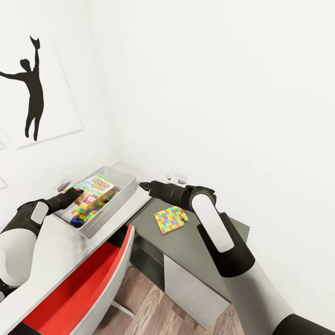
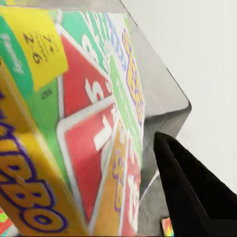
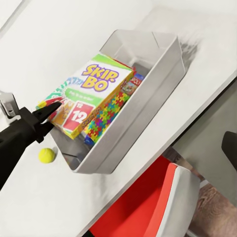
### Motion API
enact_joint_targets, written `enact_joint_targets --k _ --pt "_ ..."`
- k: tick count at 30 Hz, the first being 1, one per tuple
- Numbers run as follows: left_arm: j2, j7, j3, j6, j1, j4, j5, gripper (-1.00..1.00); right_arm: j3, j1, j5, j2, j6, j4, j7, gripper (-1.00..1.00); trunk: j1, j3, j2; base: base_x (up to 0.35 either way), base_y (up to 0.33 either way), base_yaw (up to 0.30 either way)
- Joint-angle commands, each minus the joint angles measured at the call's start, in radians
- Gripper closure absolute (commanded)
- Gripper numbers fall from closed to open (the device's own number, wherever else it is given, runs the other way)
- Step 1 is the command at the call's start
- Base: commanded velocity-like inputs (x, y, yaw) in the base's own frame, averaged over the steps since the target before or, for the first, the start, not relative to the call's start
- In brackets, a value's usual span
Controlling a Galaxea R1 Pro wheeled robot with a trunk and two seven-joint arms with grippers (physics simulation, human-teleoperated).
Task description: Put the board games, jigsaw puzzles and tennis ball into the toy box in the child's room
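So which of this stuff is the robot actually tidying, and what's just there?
Part of the job:
SKIP-BO game
jigsaw in the toy box
toy box
second jigsaw
tennis ball
table
left hand

Just there:
red chair
dark cabinet
wall picture

Grey toy box [image 3: 148, 94] (multicoloured jigsaw puzzle [image 1: 170, 219])

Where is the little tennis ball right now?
In the right wrist view, the tennis ball lies on the pale table, just outside the grey toy box, beside the left gripper at the SKIP-BO box.
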Motion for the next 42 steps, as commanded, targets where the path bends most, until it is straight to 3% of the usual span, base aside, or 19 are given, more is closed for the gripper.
enact_joint_targets --k 1,28,34,42 --pt "0.000 -0.003 0.006 0.008 -0.001 0.000 0.005 -1.00 0.000 -0.001 -0.009 0.000 0.001 -0.001 -0.010 -1.00 0.001 -0.002 -0.002 0.000 0.000 0.000" --pt "0.004 -0.003 0.008 -0.001 -0.001 -0.025 0.005 -1.00 0.002 -0.001 -0.010 0.000 0.002 -0.002 -0.010 -1.00 0.001 -0.002 -0.002 0.000 0.000 0.000" --pt "0.004 -0.002 0.008 -0.048 -0.001 -0.038 0.000 -1.00 0.002 -0.001 -0.010 0.000 0.002 -0.002 -0.010 -1.00 0.001 -0.002 -0.002 0.000 0.000 0.000" --pt "0.004 -0.002 0.007 -0.056 -0.001 -0.038 -0.002 -1.00 0.003 -0.001 -0.010 0.000 0.002 -0.002 -0.010 -1.00 0.001 -0.002 -0.002 0.000 0.000 0.000"
